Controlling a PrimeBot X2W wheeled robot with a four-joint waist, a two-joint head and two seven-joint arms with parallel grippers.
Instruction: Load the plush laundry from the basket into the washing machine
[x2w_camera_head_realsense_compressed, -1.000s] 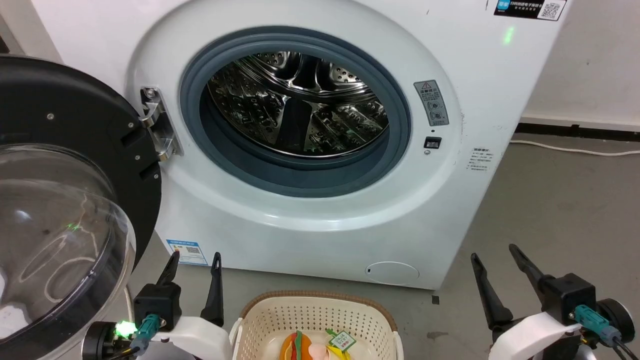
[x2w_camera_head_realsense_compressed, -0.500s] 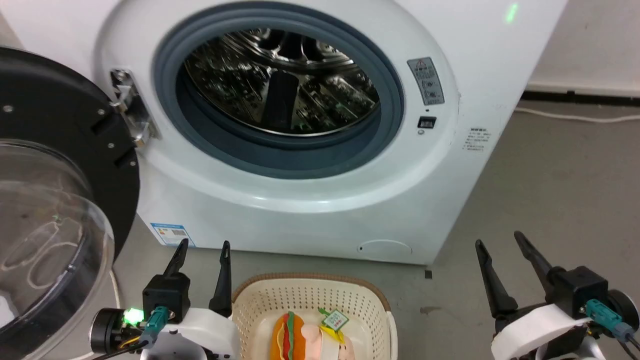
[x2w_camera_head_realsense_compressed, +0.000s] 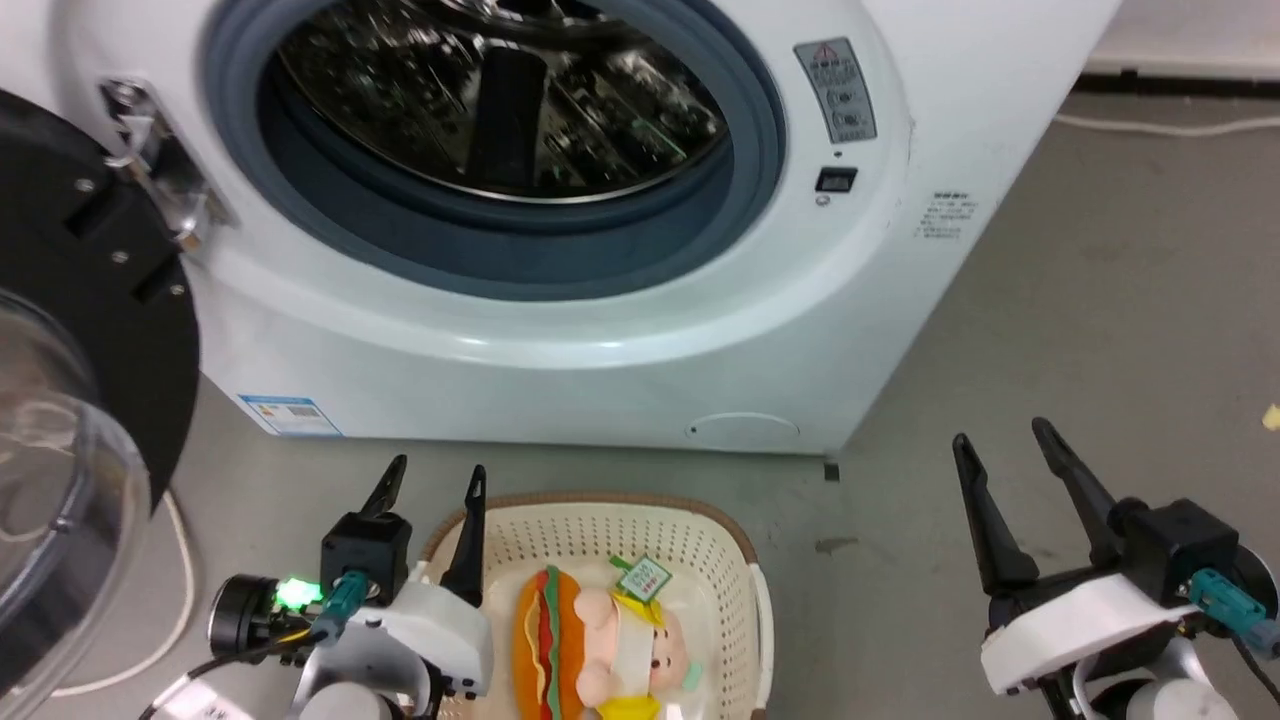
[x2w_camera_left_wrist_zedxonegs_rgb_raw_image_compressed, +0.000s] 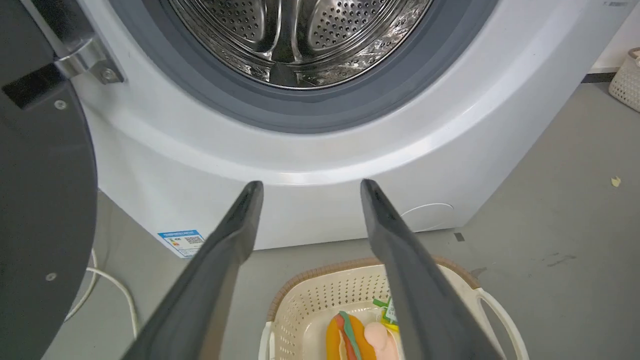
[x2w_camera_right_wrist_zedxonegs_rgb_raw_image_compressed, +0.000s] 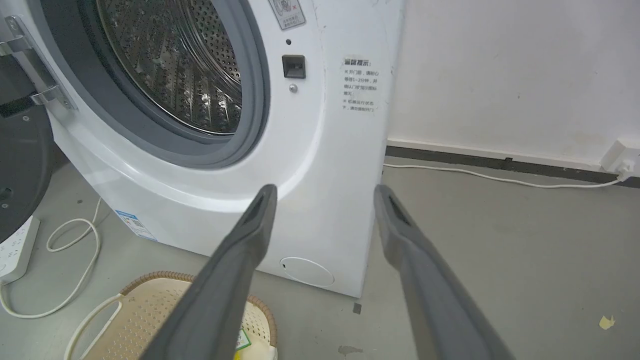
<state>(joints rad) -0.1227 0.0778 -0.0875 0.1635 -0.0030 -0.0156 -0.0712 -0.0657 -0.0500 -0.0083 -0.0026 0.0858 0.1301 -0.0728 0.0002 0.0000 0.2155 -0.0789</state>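
While looking down past the left pincer, found its two dark fingers spread apart and clasping nothing, just beside the left rim of the basket; could not tell whether touching. Found the right pincer likewise released and empty, well apart from the basket, over bare grey floor. Noted a green light glowing on the left wrist.

Saw the plush laundry lying inside the basket: orange bun with red and green layers, pink figure, and a small green-white tag standing up, print too small to read. Found the basket on the floor right in front of the washing machine, below the grey-ringed port, with the door swung open to the left and the steel drum in plain sight.

Read little on the white front: a blue label low at the left with a small code square, text illegible; a grey warning sticker with a red triangle beside the port; under it a black latch slot; farther right, black Chinese print headed, as far as legible, 温馨提示. Spotted a white cable on the floor under the door.
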